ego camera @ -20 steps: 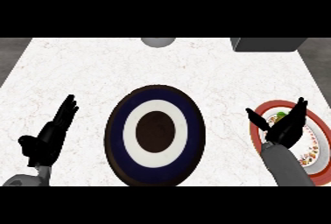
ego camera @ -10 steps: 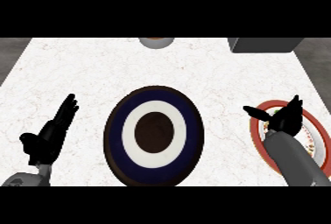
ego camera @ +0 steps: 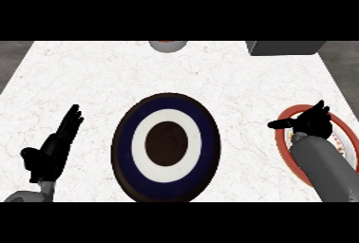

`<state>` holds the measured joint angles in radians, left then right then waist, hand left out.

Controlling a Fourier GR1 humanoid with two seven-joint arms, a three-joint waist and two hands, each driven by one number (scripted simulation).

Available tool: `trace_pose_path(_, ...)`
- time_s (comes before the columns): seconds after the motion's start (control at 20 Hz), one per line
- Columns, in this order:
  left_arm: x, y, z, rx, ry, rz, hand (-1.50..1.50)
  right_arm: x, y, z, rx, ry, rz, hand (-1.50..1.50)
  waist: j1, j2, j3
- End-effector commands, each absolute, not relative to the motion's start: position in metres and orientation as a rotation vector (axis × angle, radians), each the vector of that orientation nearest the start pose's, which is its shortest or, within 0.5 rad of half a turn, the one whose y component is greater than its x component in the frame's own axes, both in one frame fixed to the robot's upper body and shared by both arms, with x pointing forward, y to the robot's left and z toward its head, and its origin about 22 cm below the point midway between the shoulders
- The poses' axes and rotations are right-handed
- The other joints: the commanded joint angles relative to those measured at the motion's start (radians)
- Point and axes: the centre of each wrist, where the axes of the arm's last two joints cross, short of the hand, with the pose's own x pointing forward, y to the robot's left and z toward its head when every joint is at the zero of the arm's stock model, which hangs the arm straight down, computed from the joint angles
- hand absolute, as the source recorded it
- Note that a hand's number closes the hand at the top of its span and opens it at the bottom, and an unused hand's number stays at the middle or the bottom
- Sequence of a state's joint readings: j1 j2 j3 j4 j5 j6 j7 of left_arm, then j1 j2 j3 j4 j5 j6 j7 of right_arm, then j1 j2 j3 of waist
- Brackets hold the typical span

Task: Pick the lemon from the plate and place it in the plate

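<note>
Lemon: not to be seen; it presumably lies on the red-rimmed plate (ego camera: 286, 124) at the right of the worktop (ego camera: 105, 76), hidden beneath the right hand (ego camera: 312, 122) and forearm; that hand hangs over the plate, thumb out to the side, and whether its fingers hold anything I cannot tell; the left hand (ego camera: 51, 152) rests open at the left edge; the blue-and-white plate (ego camera: 167, 182) in the middle carries nothing; so, by my judgement, the pick is barely begun, and carrying and placing remain.

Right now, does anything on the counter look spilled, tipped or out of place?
Nothing stands out. The dark blue and white ringed plate lies flat mid-counter, and the right hand hovers over the red-rimmed plate, hiding the lemon.
</note>
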<state>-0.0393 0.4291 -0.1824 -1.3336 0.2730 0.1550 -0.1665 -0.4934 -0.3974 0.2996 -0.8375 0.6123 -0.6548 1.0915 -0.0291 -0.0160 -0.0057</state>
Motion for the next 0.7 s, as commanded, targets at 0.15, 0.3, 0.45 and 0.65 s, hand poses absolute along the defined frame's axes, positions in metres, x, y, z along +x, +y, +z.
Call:
trace_pose_path(0.15,0.252,0.302,-0.034,0.154,-1.512,-0.139,0.0,0.319,-0.268,-0.005,-1.191,-0.449,0.029,-1.5,0.006,0.011,0.004)
trace_pose_path(0.3,0.252,0.294,-0.028,0.168,-1.53,-0.132,0.0,0.317,-0.282,-0.009,-1.199,-0.437,0.003,-1.5,0.022,0.014,0.005)
trace_pose_path(0.45,0.257,0.299,-0.023,0.147,-1.531,-0.149,0.0,0.332,-0.298,0.004,-1.212,-0.401,0.011,-1.5,0.028,0.016,0.005)
trace_pose_path(0.65,0.231,0.303,-0.036,0.163,-1.522,-0.144,0.0,0.315,-0.301,-0.017,-1.201,-0.335,0.022,-1.5,0.033,0.015,0.005)
